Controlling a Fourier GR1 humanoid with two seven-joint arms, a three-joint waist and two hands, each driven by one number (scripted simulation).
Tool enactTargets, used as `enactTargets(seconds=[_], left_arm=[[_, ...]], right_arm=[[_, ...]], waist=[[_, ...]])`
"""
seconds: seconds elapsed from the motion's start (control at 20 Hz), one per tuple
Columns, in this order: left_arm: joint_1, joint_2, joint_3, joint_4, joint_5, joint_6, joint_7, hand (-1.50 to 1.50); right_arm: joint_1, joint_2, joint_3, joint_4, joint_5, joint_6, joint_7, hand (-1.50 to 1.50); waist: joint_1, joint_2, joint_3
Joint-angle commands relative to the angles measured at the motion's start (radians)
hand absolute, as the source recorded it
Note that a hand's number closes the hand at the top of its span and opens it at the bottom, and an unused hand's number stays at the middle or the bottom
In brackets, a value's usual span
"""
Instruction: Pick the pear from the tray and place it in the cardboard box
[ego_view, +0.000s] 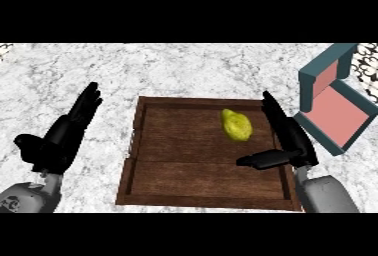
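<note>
We find the pear (236, 125) loose in the tray (192, 172), far right part. Right hand (289, 142) at the tray's right rim, fingers straight, thumb spread. We judge the pear light, smooth, bruisable; grasp its middle.

The right hand (291, 142) lies over the right rim of the tray (207, 101) and hides a long part of it. The right forearm (328, 196) lies just right of the tray's near right corner. This forearm and the left forearm (22, 197) are cut off at the lower edge. The box (336, 107) loses its outer corner at the right edge. Beside it a patterned thing (368, 65) is mostly cut off, and I cannot tell what it is.
</note>
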Motion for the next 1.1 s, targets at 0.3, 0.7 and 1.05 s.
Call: enactTargets(seconds=[0.3,0.7,1.05], left_arm=[[-0.071,-0.092,-0.13,0.109,-0.121,-0.051,-0.063,0.0],[-0.057,-0.097,-0.101,0.092,-0.113,-0.112,-0.068,0.0],[-0.113,-0.127,-0.054,0.152,-0.116,-0.164,-0.052,0.0]], right_arm=[[0.076,-0.305,0.058,-0.15,0.259,0.073,-0.033,-1.5],[-0.013,-0.469,-0.074,-0.39,-0.031,0.417,0.316,-1.5],[-0.173,-0.435,-0.088,-0.239,-0.204,0.572,0.47,-1.5]], waist=[[0.022,-0.003,0.002],[0.039,-0.005,0.002],[0.053,0.001,0.003]])
